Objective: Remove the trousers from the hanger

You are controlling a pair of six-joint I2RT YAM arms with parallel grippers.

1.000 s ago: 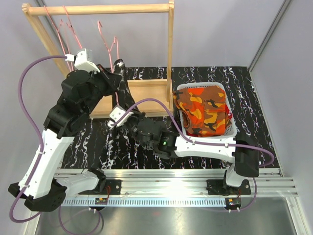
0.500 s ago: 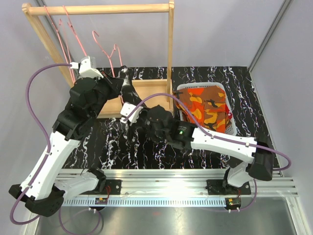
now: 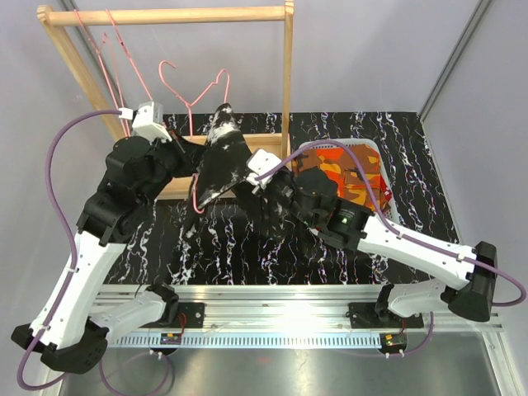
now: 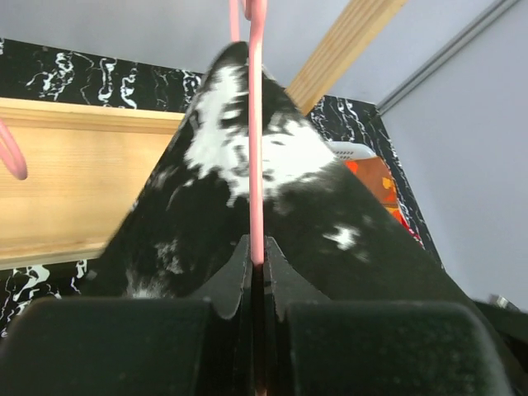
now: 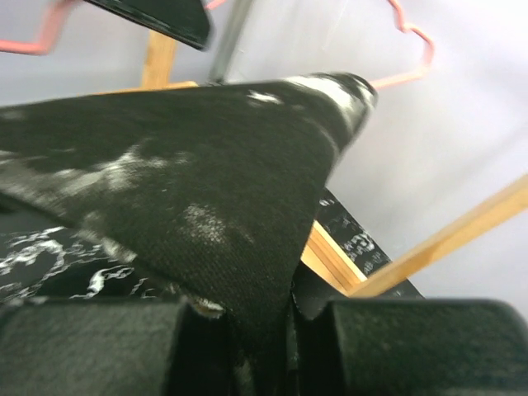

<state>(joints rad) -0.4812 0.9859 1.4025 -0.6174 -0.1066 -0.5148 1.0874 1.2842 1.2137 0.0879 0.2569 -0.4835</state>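
The black trousers with white splashes point(image 3: 221, 157) hang stretched between a pink wire hanger point(image 3: 191, 95) and my right gripper point(image 3: 246, 177). My left gripper point(image 3: 190, 153) is shut on the hanger's wire point(image 4: 256, 124), with the cloth point(image 4: 313, 190) draped just past its tips point(image 4: 257, 264). My right gripper point(image 5: 280, 318) is shut on a lower edge of the black trousers point(image 5: 181, 190). The orange-brown patterned trousers point(image 3: 351, 177) lie in the white basket point(image 3: 307, 148). I cannot make out the plain red pair behind my right arm.
The wooden rack point(image 3: 165, 15) stands at the back left with more pink hangers point(image 3: 107, 49) on its rail. Its upright post point(image 3: 288, 74) is just right of the trousers, and its wooden base point(image 4: 66, 190) lies below them. The basket sits right of the post.
My right gripper has moved up and to the right with the black trousers, spreading the cloth out. The left gripper and hanger have shifted down and tilted, and the right arm now crosses the basket.
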